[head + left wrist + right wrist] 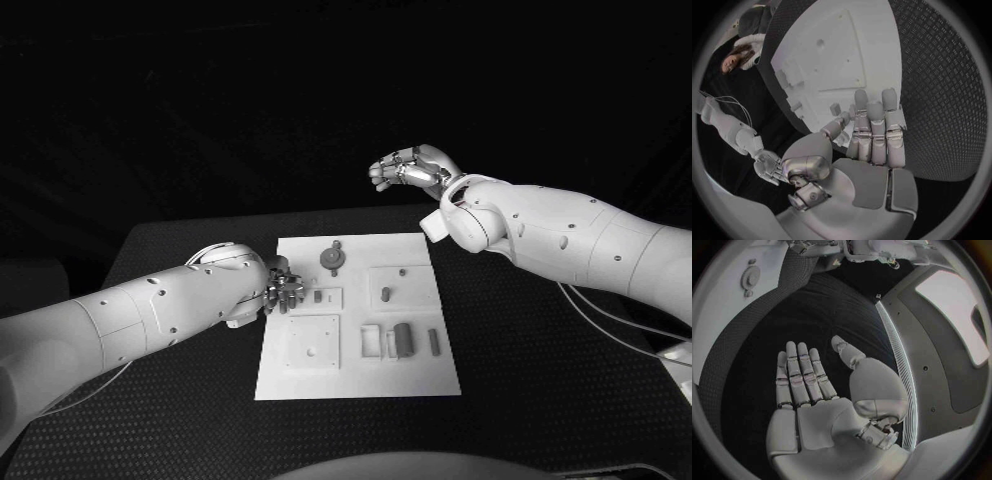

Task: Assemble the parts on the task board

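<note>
While its fingers reach flat and together over the left edge of the flat white task board, the silver left hand grasps nothing, by the look of it; a small part in its square recess lies just to its right. Farther right, grey oblong parts lie lengthwise up the board. Raised beyond the textured black desk, the silver right hand hangs empty, fingers loosely curled.

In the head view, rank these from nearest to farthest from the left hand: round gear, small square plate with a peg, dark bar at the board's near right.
1. Small square plate with a peg, right beside the left hand.
2. Round gear, toward the board's far edge.
3. Dark bar, near right of the task board.
</note>
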Controlling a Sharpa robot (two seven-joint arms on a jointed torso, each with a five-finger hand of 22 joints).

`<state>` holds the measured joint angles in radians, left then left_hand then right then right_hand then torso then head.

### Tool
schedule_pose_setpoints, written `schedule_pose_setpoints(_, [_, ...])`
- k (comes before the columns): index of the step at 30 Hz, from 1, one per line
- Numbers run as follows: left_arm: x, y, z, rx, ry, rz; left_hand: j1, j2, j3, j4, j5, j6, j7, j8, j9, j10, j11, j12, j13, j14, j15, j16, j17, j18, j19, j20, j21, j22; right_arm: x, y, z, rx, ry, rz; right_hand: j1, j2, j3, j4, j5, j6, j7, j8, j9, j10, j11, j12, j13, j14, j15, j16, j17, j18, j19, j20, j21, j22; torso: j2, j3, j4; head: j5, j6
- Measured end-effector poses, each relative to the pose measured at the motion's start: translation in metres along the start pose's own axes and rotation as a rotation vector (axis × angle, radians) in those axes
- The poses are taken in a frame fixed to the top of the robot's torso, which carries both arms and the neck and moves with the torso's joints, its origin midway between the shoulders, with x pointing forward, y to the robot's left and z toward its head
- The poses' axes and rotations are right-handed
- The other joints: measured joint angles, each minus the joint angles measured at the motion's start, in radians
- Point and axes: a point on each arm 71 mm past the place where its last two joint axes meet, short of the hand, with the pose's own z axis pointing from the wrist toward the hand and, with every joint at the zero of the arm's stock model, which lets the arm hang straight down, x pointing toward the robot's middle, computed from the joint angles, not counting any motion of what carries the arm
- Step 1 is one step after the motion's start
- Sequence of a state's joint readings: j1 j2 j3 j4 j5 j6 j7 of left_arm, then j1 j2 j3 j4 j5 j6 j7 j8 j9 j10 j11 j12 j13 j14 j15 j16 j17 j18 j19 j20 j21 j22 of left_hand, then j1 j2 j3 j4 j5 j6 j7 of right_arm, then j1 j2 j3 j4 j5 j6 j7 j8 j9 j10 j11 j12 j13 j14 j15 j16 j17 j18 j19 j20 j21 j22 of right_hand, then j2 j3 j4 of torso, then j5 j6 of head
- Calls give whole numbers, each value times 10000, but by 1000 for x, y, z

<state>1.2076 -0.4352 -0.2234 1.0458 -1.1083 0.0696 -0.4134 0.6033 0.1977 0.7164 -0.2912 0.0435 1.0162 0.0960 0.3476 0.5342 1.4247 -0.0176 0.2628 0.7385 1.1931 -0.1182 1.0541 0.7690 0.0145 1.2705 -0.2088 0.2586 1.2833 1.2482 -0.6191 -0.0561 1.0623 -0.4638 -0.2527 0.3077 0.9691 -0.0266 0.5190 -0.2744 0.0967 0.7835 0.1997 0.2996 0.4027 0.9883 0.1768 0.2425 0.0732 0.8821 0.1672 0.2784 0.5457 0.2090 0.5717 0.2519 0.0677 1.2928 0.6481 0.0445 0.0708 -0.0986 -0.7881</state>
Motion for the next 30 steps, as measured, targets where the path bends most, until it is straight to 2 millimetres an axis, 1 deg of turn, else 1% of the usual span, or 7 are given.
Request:
schedule_pose_setpoints(1, [0, 0, 0, 0, 2, 37, 10, 10, 0, 0, 19, 20, -20, -32, -1, 11, 11, 161, 96, 43, -33, 122, 0, 0, 56, -55, 60, 105, 0, 0, 0, 0, 0, 0, 0, 0, 0, 0, 0, 0, 0, 0, 0, 0, 0, 0, 0, -1, 0, 0, 0, 0, 0, 0, 0, 0, 0, -2, 0, 0, -5])
schedule_pose_setpoints(8, [0, -1, 0, 11, -17, 209, 113, 9, 167, -3, 213, 90, -89, -108, -5, 3, -53, 709, 386, 179, -131, 498, -121, -2, 240, -166, 206, 248, 0, 0, 0, 2, -1, 1, 0, 0, 0, 0, 0, 0, 0, 0, -11, 0, 0, 0, 0, -36, 36, 0, -16, -1, 0, 0, 0, 0, 2, -3, 3, 0, -9])
schedule_pose_setpoints(13, [0, -2, 0, 17, -28, 277, 136, -8, 168, -3, 220, 126, -125, -119, -6, 7, -99, 1036, 520, 244, -163, 728, -205, -3, 356, -212, 325, 247, 0, 0, 0, 0, 0, 2, 0, 0, 0, 0, 0, 0, 0, 0, -11, 0, 0, 0, 0, -47, 47, 0, -25, 0, -37, -36, 0, 0, 2, 0, 2, 1, -18])
schedule_pose_setpoints(16, [0, -1, 0, 16, -27, 296, 154, -5, 168, -3, 220, 162, -161, -119, -6, -5, -114, 1208, 584, 295, -210, 857, -247, -4, 418, -235, 373, 247, 0, 0, 0, 0, 0, 2, 0, 0, 0, 0, 0, 0, 0, 0, -11, 0, 0, 0, 0, -67, 67, 0, -25, -1, -36, -36, 0, 0, 4, 0, 2, 10, -25])
schedule_pose_setpoints(20, [0, -1, 0, 15, -24, 311, 166, -17, 168, -3, 233, 197, -196, -157, 0, 10, -129, 1368, 644, 324, -206, 997, -279, -5, 487, -270, 470, 247, 0, 0, 0, -1, 4, 4, 0, 0, 0, 0, 0, 0, 0, 0, -11, 0, 0, 0, 0, -67, 67, 0, -24, -1, -73, 0, 0, 0, 4, 1, 1, 17, -28])
schedule_pose_setpoints(25, [0, -2, 0, 13, -26, 339, 167, -17, 172, -7, 396, 282, -281, -158, 38, -3, -219, 1594, 710, 392, -246, 1187, -341, -4, 524, -304, 598, 246, 0, 0, 0, -2, 7, 6, 0, 0, 0, 0, 0, 0, 0, 0, -10, 0, 0, 0, 0, -67, 67, 0, -24, -1, -73, 0, 0, 0, 5, 1, 2, 18, -35])
schedule_pose_setpoints(30, [0, -2, 0, 6, -32, 368, 150, -2, 189, 7, 660, 442, -348, -158, 97, 31, -254, 1858, 760, 424, -269, 1393, -404, -4, 559, -307, 763, 245, 1, 0, 0, -3, 9, 7, 0, 0, 0, 0, 0, 0, 0, 0, -10, 0, 0, -31, 0, -67, 67, 0, -24, -1, -73, 0, 0, 0, 5, 0, 1, 34, -36])
